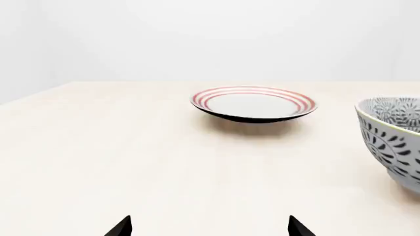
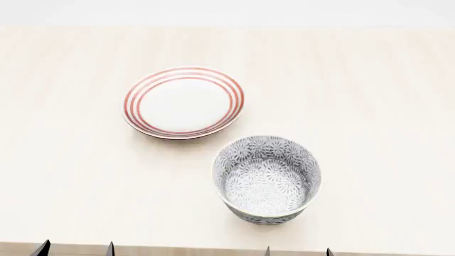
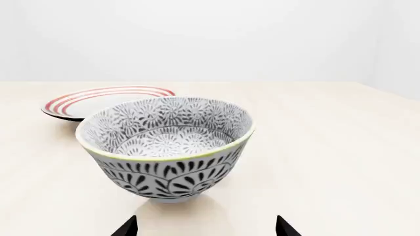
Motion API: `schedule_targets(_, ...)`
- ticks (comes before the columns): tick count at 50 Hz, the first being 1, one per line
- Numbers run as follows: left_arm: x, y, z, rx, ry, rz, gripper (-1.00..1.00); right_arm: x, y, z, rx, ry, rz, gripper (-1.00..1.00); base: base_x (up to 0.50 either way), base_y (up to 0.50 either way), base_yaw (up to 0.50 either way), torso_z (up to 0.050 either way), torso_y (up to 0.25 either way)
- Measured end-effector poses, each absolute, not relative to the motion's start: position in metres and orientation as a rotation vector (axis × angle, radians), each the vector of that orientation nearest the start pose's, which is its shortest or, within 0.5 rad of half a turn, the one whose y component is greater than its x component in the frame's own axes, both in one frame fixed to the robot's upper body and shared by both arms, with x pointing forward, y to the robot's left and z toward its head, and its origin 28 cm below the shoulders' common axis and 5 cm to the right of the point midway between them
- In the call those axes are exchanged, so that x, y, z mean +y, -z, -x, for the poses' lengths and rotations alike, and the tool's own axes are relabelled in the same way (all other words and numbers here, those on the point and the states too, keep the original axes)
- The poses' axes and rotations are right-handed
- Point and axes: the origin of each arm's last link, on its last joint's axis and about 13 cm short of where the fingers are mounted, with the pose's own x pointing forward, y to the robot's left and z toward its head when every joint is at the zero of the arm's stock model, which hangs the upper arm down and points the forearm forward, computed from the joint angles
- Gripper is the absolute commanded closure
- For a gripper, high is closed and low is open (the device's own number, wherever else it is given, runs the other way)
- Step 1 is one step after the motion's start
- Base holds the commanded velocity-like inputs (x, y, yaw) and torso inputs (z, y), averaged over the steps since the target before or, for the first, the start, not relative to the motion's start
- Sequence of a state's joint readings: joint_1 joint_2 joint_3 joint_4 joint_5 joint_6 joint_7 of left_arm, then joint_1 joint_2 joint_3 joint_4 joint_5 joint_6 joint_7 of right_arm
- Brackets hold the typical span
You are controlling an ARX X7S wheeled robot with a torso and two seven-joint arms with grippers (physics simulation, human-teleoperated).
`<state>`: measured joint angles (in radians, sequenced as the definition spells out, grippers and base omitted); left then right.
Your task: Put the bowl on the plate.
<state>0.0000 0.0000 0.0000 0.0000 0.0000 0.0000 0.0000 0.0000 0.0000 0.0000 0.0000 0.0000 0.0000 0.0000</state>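
The bowl [image 2: 267,178] stands upright on the table [image 2: 384,96], just beside the plate [image 2: 183,101], not on it. The right gripper [image 3: 206,227] sits before the bowl, spread apart and empty; the left gripper [image 1: 208,227] likewise.

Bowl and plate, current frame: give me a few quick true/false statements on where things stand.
1. The bowl sits on the plate. False: it stands on the table beside the plate.
2. The bowl is upright and empty. True.
3. The right gripper is clamped on the bowl. False: its fingertips stand apart, short of it.
4. The plate has red rings on its rim. True.
5. The left gripper holds nothing. True.
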Motion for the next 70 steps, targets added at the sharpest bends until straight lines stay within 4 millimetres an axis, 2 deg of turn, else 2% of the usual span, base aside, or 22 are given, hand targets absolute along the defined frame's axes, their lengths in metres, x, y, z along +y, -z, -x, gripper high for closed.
schedule_targets(39, 0.205, -0.013, -0.21, 0.017, -0.013, -0.023, -1.0, -0.097, -0.012, -0.21, 0.011, 0.008, -0.011, -1.0, 0.0, 0.0, 0.0, 0.0, 0.0)
schedule_targets(44, 0.208, -0.027, -0.213, -0.054, -0.048, -0.012, -1.0, -0.1, -0.025, -0.213, -0.065, 0.039, -0.04, -1.0, 0.0, 0.0, 0.0, 0.0, 0.0)
schedule_targets(52, 0.222, -0.076, -0.22, -0.295, -0.171, 0.005, -1.0, -0.111, -0.068, -0.219, -0.335, 0.128, -0.116, -1.0, 0.12, 0.0, 0.0, 0.0, 0.0)
schedule_targets(57, 0.229, -0.098, -0.22, -0.404, -0.232, 0.016, -1.0, -0.118, -0.089, -0.218, -0.474, 0.178, -0.153, -1.0, 0.5, 0.0, 0.0, 0.0, 0.0)
schedule_targets(63, 0.232, -0.112, -0.219, -0.474, -0.269, 0.021, -1.0, -0.123, -0.103, -0.217, -0.566, 0.21, -0.177, -1.0, 0.5, 0.0, 0.0, 0.0, 0.0)
schedule_targets(70, 0.233, -0.12, -0.217, -0.513, -0.284, 0.023, -1.0, -0.125, -0.11, -0.215, -0.615, 0.226, -0.189, -1.0, 0.5, 0.0, 0.0, 0.0, 0.0)
